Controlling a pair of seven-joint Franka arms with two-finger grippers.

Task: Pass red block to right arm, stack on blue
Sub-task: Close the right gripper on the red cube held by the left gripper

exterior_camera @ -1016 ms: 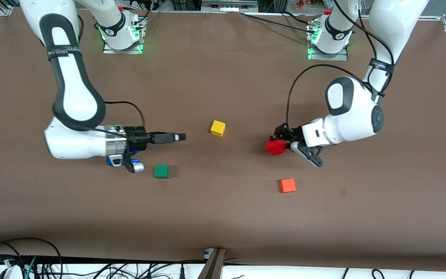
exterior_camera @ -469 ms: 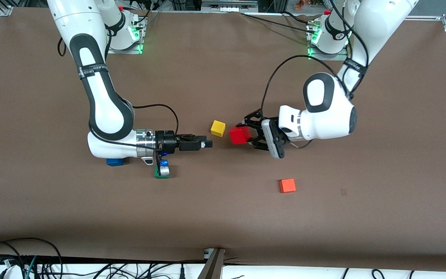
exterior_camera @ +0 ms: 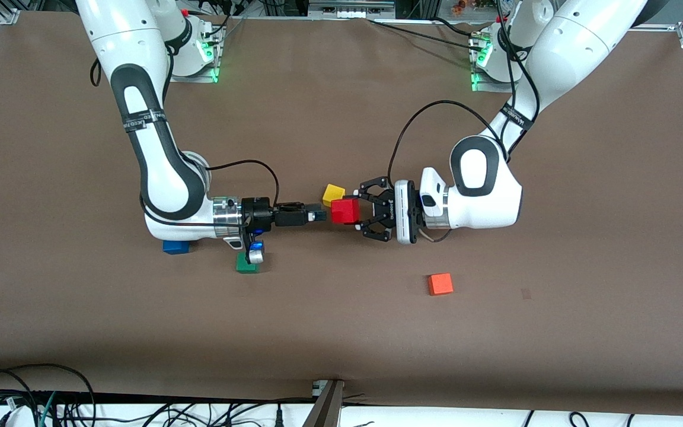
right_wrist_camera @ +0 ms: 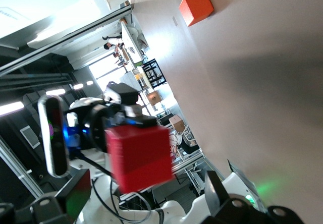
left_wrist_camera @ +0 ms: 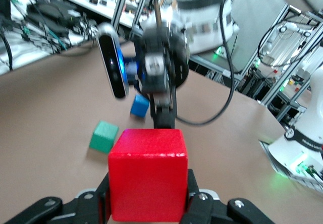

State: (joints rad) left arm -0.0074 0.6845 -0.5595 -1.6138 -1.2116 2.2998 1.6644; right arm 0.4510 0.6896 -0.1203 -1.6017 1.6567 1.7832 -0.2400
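The red block hangs above the middle of the table, with my left gripper shut on it. In the left wrist view the red block is clamped between the black fingers. My right gripper points straight at the block, open, its tips at the block's face. In the right wrist view the red block floats ahead of the gap between the spread fingers. The blue cube lies on the table, partly hidden under the right arm's wrist; the left wrist view also shows this blue cube.
A green cube lies beside the blue one, under the right wrist camera. A yellow cube sits on the table just under the red block. An orange-red cube lies nearer the front camera, toward the left arm's end.
The left arm has carried the red block toward the table's middle. The right arm has swung in from its end, and its open fingers have come up to the block.
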